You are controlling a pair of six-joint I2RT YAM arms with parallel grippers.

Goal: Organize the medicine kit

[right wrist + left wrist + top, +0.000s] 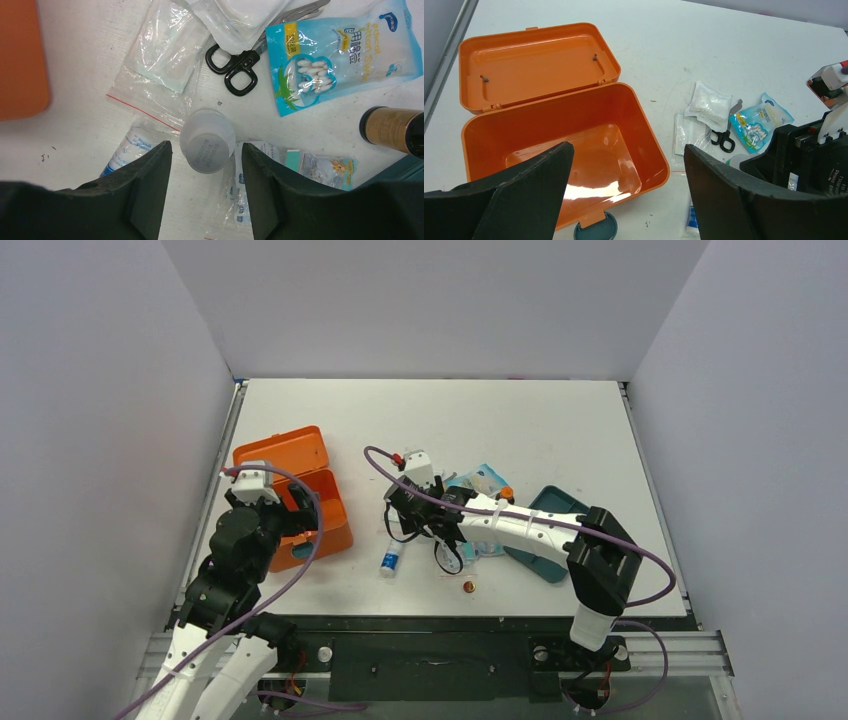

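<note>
The medicine kit (335, 525) (644, 135) stands on the left part of the surface (520, 420), near the front edge. Its lid (534, 60) lies thrown back behind it, so the orange inside is in plain view, and a teal latch (596, 227) sits at the near wall. The left pincer (628, 149) hangs above the open box with its jaws spread wide; it holds nothing.

To the right of the kit a group of small things lies on the surface: black scissors (240, 65), a blue bag of cotton swabs (345, 50), a white gauze packet (240, 15), clear plastic bags (160, 55), a tube (125, 147) with a blue label and a brown bottle (392, 130). The right pincer (205, 149) is low over a small clear cup (207, 145), which stands between its two fingers. The jaws are partly open, and a narrow gap shows on each side, so the cup is not gripped. Further right lies a teal tray (550, 562).
</note>
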